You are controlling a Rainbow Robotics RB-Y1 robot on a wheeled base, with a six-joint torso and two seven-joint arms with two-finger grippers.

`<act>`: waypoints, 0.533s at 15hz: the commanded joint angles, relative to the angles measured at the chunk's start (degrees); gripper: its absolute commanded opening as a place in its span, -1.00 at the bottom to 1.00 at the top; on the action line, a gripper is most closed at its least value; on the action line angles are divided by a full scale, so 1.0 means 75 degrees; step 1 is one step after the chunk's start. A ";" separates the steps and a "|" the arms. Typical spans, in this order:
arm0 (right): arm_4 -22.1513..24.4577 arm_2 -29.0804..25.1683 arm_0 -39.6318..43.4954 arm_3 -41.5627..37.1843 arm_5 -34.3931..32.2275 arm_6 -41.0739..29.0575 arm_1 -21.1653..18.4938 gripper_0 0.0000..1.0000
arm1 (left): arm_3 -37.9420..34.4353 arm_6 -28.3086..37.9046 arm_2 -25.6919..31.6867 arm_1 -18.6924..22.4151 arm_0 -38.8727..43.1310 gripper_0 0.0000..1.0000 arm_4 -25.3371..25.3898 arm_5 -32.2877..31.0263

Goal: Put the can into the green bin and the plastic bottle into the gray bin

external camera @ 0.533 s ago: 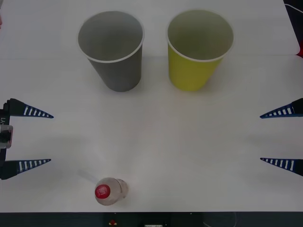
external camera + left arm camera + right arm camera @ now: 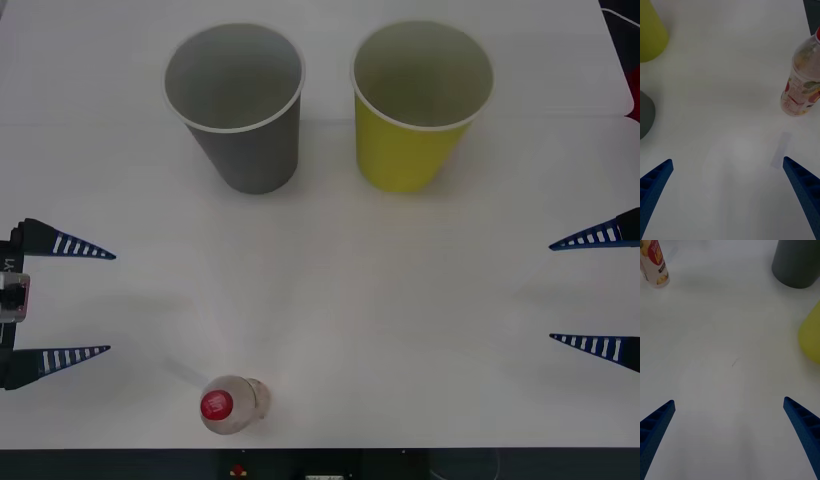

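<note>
On the white tabletop stand two large paper cups, side by side and apart, both upright and tapering downward. The dark gray paper cup with a white rim, the gray bin, sits at about 11 o'clock from the middle of the tabletop in the front view; the yellow-green paper cup with a white rim and pale inside, the green bin, sits at about 1 o'clock. Both look empty inside.

The small clear plastic bottle with a red screw cap and a red-orange-yellow fruit label, the plastic bottle, stands upright at about 7 o'clock, near the tabletop's near edge and well apart from both cups. From above, its red cap faces the camera. The left wrist view shows its label and pale contents, with the bottle resting on its base.

The left gripper hangs at about 9 o'clock, at the tabletop's left side, its blue ribbed jaws spread wide and holding nothing. The bottle lies toward 4 o'clock from it, apart from both fingertips.

The right gripper hangs at about 3 o'clock, at the right side, its jaws likewise spread wide and empty, well apart from the green bin and from the bottle.
</note>
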 commanded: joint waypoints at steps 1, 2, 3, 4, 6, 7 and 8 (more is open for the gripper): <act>0.0000 0.0000 0.0000 0.0000 0.0000 0.0000 0.0000 1.00 | 0.0139 -0.0031 0.0000 -0.0001 0.0250 1.00 0.0295 -0.0049; 0.0000 0.0000 0.0000 0.0000 0.0000 0.0000 0.0000 1.00 | 0.0268 -0.0042 0.0000 -0.0036 0.0273 1.00 0.0459 -0.0225; 0.0000 0.0000 0.0000 0.0000 0.0000 0.0000 0.0000 1.00 | 0.0490 -0.0054 0.0000 -0.0130 0.0250 1.00 0.0705 -0.0506; 0.0000 0.0000 0.0000 0.0000 0.0000 0.0000 0.0000 1.00 | 0.0772 -0.0124 0.0000 -0.0258 0.0191 1.00 0.0916 -0.0916; 0.0000 0.0000 0.0000 0.0000 0.0000 0.0000 0.0000 1.00 | 0.1158 -0.0218 -0.0011 -0.0505 0.0086 1.00 0.1127 -0.1561; 0.0000 0.0000 0.0000 0.0000 0.0000 0.0000 0.0000 1.00 | 0.1311 -0.0265 -0.0035 -0.0587 0.0027 1.00 0.1162 -0.1807; 0.0000 0.0000 0.0000 0.0000 0.0000 0.0000 0.0000 1.00 | 0.1510 -0.0359 -0.0117 -0.0680 0.0004 1.00 0.1244 -0.2029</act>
